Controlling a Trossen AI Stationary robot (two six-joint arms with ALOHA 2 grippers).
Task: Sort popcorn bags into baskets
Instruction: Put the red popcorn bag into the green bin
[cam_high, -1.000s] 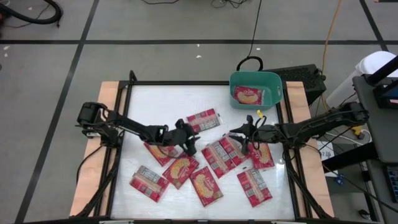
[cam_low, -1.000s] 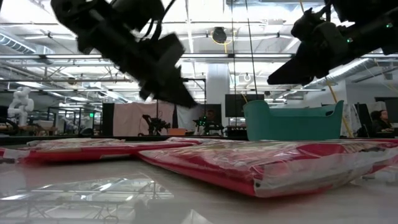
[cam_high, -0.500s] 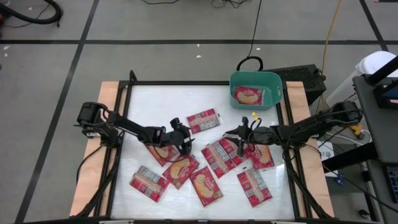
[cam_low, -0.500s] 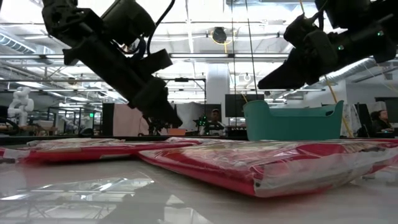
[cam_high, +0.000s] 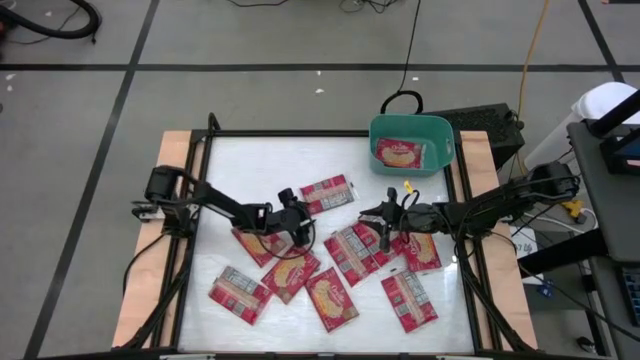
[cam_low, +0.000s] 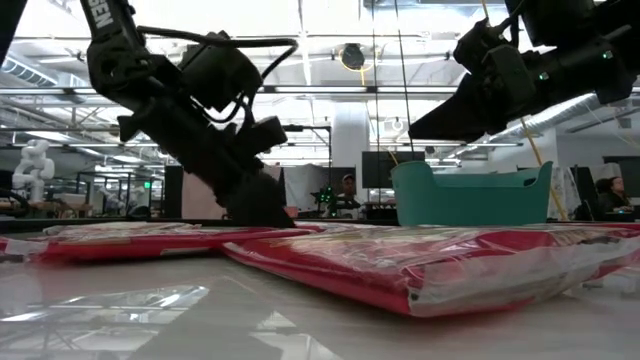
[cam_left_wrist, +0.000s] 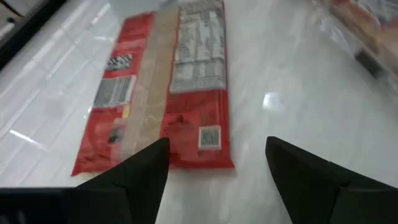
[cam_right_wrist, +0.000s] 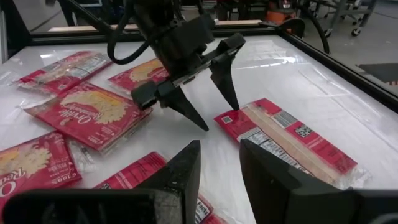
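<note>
Meanwhile, poised with jaws apart over flat red popcorn packet (cam_left_wrist: 166, 93) mid-worktop: left gripper (cam_high: 297, 222). Right gripper (cam_high: 383, 230), fingers part-spread, empty, waited nearby. Next, likely: descent, pinch, carry to teal-green plastic tub (cam_high: 440, 135).

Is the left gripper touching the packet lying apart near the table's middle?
Cannot tell. In the right wrist view one fingertip meets the packet's corner, with no gap or contact plainly shown.

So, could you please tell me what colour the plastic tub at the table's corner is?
Teal-green; the rectangular plastic tub shows best in the high view.
</note>
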